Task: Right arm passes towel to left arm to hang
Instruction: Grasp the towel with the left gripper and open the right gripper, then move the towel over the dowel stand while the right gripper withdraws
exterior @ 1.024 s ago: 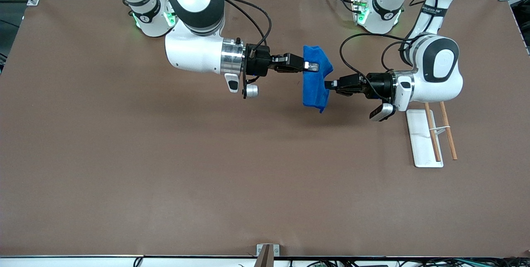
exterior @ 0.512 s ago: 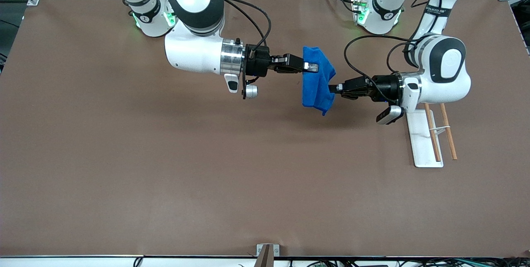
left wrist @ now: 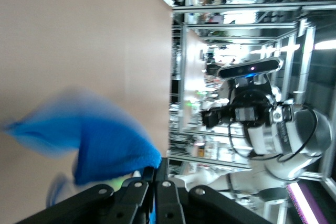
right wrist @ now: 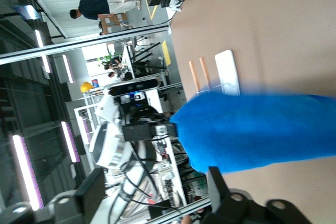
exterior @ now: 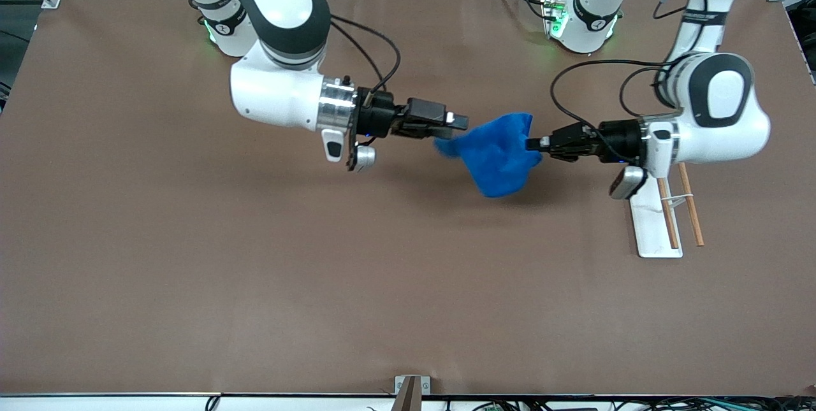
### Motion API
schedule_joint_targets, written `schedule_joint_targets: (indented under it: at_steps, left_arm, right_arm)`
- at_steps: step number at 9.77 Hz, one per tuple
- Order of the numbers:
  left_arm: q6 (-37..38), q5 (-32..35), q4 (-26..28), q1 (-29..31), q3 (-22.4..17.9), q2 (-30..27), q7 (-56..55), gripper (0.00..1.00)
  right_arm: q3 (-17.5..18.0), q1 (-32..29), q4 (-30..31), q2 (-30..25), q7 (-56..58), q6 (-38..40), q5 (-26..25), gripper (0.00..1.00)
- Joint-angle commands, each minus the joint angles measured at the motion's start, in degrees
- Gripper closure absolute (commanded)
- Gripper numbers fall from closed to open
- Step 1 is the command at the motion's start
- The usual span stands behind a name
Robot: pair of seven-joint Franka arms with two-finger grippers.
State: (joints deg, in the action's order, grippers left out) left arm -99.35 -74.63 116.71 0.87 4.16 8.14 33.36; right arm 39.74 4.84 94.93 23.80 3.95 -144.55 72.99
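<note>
The bright blue towel point(exterior: 498, 153) hangs in the air between the two grippers, above the table. My left gripper point(exterior: 532, 142) is shut on the towel's edge and carries it; in the left wrist view the jaws point(left wrist: 155, 174) are pressed together on the blue cloth point(left wrist: 100, 140). My right gripper point(exterior: 454, 129) is open, level with the towel's free corner at the right arm's end; I cannot tell whether they touch. In the right wrist view its fingers point(right wrist: 218, 182) stand wide apart with the towel point(right wrist: 262, 129) in front of them.
A white rack base point(exterior: 651, 223) with two wooden rods point(exterior: 692, 207) stands on the brown table point(exterior: 255, 271) under the left arm's wrist, toward the left arm's end. It also shows in the right wrist view point(right wrist: 228, 72).
My right gripper has let go of the towel and drawn back toward its own end. My left gripper has pulled the towel toward the left arm's end; the cloth swings.
</note>
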Motion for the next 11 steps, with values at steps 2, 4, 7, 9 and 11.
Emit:
schedule_joint_targets:
  at_steps: [2, 4, 7, 9, 11]
  left_arm:
    - [-1.2, 19.1, -5.2, -0.1, -6.6, -0.9, 0.0, 1.00]
    - [-1.2, 32.2, -9.1, -0.1, -12.3, -0.5, 1.3, 1.00]
    - [-1.2, 43.5, -10.5, 0.0, -17.6, -0.1, 8.0, 1.00]
    - [-3.9, 46.2, -10.5, -0.1, -22.9, 1.3, 8.7, 1.00]
    - [-6.0, 48.2, -10.8, 0.1, -28.7, 3.7, 9.4, 1.00]
  right_arm:
    - [-8.2, -2.8, 4.4, -4.1, -0.3, 8.2, -17.6, 0.00]
    - [-14.4, -2.8, 5.6, -5.5, -1.5, 9.2, -32.1, 0.00]
    - [-25.0, -2.7, 5.8, -8.2, -8.0, 15.2, -51.3, 0.00]
    - [-32.2, -2.9, 5.7, -10.7, -9.0, 20.3, -58.9, 0.00]
    - [-39.1, -2.9, 5.4, -13.3, -8.5, 23.5, -63.0, 0.00]
